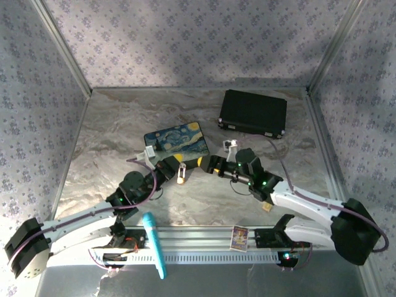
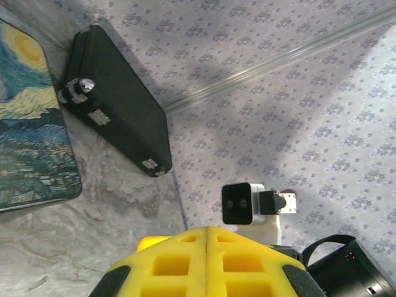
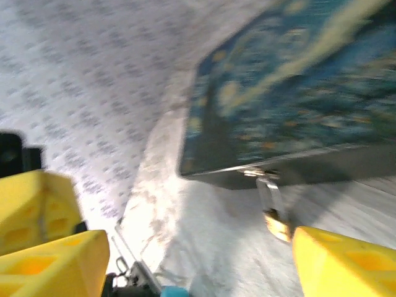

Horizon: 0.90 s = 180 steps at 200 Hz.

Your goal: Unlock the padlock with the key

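Closest to the arm bases, the left pincer [image 2: 206, 238] was pressed shut and the right pincer [image 3: 195, 247] was spread wide; just ahead of it the padlock [image 3: 277, 224] was hung from the painted box [image 3: 297, 93], with a black case [image 1: 253, 112] set farther back

From above I look down on the whole table [image 1: 124, 124]; both close wrist views share the painted box [image 2: 25, 124] ahead of their jaws.

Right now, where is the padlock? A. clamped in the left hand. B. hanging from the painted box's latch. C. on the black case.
B: the padlock dangles by its shackle from the latch on the painted box, ahead of the open right hand.
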{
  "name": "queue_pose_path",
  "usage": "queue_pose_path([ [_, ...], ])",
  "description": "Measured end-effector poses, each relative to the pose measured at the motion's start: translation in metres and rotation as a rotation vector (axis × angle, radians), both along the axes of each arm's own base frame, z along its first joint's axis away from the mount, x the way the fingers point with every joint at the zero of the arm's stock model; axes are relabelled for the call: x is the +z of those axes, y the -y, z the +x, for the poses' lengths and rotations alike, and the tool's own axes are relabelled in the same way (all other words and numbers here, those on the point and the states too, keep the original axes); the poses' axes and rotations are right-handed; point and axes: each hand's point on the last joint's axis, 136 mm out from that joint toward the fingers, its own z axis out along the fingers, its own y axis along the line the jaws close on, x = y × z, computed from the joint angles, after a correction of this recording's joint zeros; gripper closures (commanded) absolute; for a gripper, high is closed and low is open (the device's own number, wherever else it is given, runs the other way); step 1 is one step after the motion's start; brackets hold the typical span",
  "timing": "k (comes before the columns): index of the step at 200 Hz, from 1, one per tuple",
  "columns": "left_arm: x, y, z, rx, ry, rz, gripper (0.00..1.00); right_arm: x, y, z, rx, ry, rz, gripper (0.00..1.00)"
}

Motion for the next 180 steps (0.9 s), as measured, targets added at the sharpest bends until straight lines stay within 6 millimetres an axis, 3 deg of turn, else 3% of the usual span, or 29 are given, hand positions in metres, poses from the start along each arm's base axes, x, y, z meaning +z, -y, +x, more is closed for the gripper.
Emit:
queue_pose_path([
  [36,0.008,0.001,-0.002,-0.013,0.01,-0.04,1.0,0.032,-0.041,-0.009,0.134,0.067,0.211,0.32],
  [52,0.012,0.0,-0.002,-0.013,0.013,-0.056,1.0,0.036,-0.05,-0.007,0.155,0.066,0.29,0.35],
  [63,0.013,0.0,-0.002,-0.011,0.012,-0.063,1.0,0.037,-0.055,-0.008,0.167,0.063,0.323,0.43],
  [93,0.015,-0.003,-0.002,-0.003,0.011,-0.09,1.0,0.05,-0.06,-0.019,0.196,0.073,0.392,0.54],
  [180,0.015,-0.007,-0.003,0.007,0.01,-0.1,1.0,0.059,-0.055,-0.028,0.211,0.089,0.437,0.68],
])
